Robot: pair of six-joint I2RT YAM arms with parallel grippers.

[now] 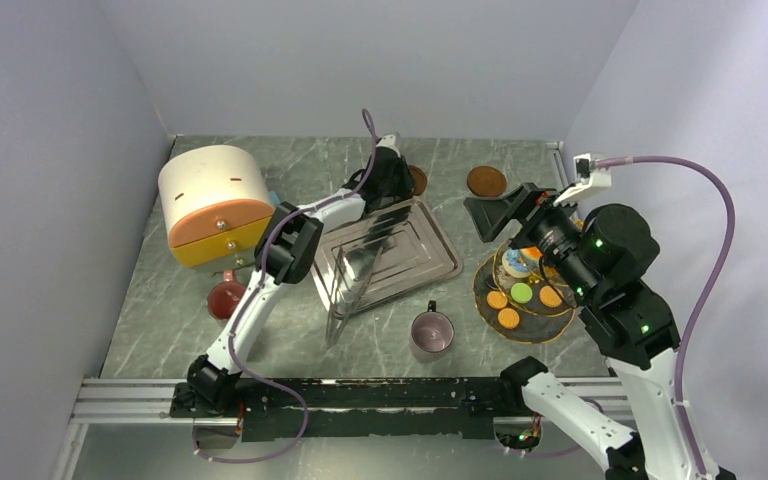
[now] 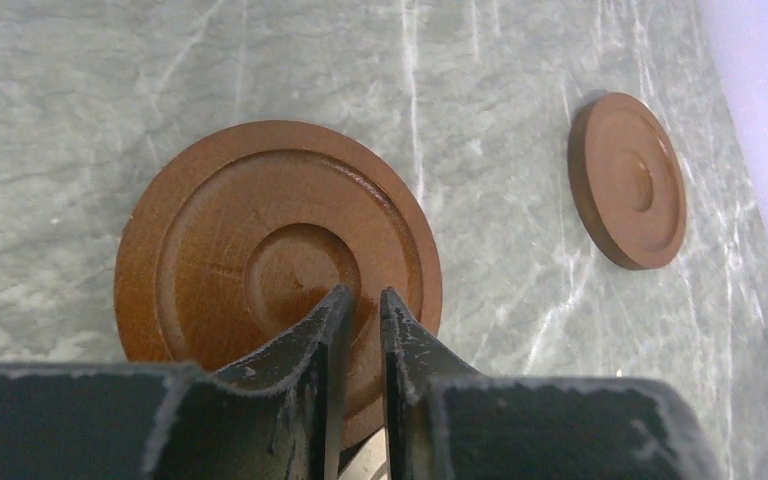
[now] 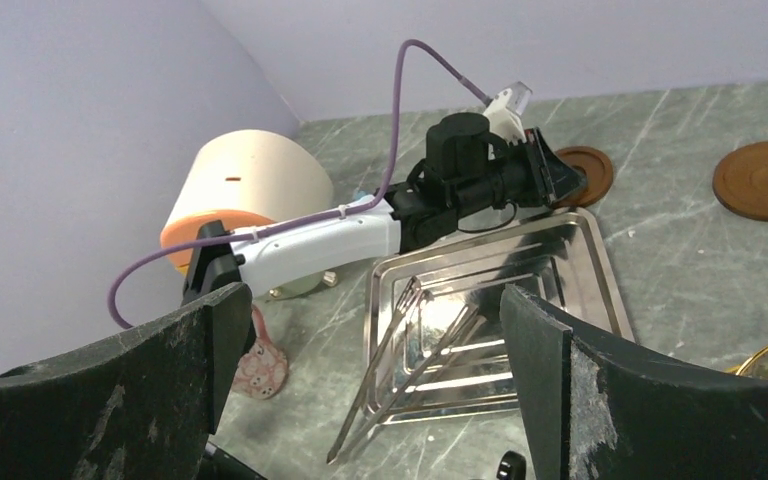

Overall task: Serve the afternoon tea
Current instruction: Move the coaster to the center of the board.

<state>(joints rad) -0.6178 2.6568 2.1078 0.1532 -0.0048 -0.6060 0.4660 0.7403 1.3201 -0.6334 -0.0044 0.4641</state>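
A green marbled bench (image 1: 300, 165) sits boxed in by pale lavender walls (image 1: 380, 60) on three sides; a steel tray (image 1: 430, 240) lies mid-bench with tongs (image 1: 355, 290) resting in it and jutting over its near edge. A cream-and-orange drum box (image 1: 210, 195) and a red mug (image 1: 226, 298) stand to the left. Another mug (image 1: 431, 333) stands just in front of the tray; the treats (image 1: 521, 293) lie on a round platter (image 1: 479, 282) right of it. The left fingers (image 2: 335, 310), a narrow slit apart and pinching nothing, hang over a brown coaster (image 2: 260, 230) beyond the tray; a second coaster (image 2: 628, 180) lies apart. The right fingers (image 3: 560, 380) are spread wide, high above the bench.
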